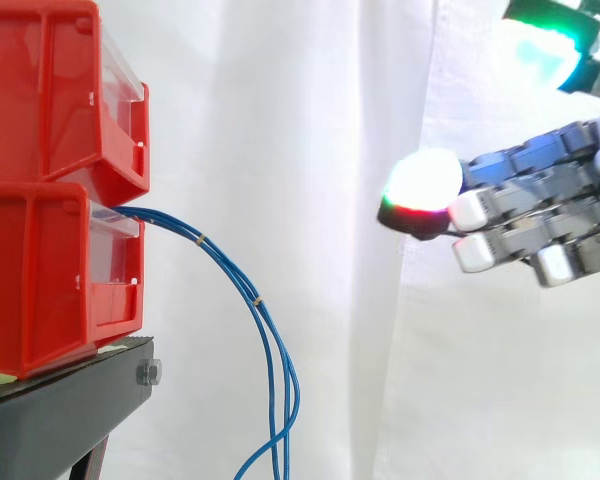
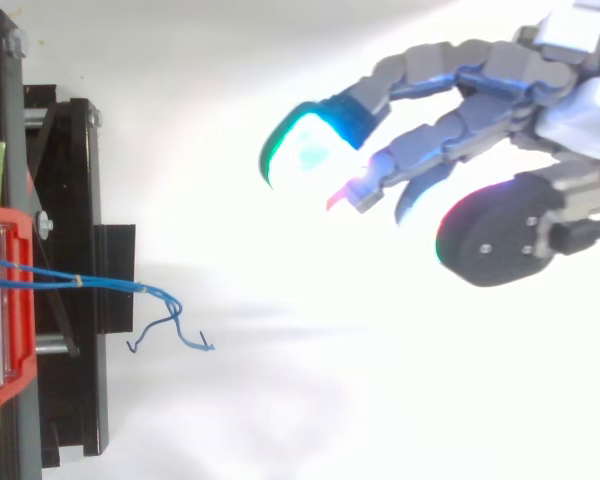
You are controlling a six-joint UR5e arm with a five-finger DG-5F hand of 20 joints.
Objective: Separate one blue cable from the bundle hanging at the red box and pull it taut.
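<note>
Side view: thin blue cables [image 1: 257, 300] droop bundled from lower red bin [image 1: 40, 280], yellow-banded; my hand [image 1: 540, 205] spread, empty, well apart.

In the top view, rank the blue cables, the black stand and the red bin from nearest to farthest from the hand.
1. blue cables: loose ends point right, toward the open hand, apart from it.
2. black stand: left of the cable ends.
3. red bin: at the left edge.

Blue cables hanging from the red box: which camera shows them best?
The side view: the blue cables leave the lower red box and hang in a long curve. The top view foreshortens them into a short tangle.
</note>
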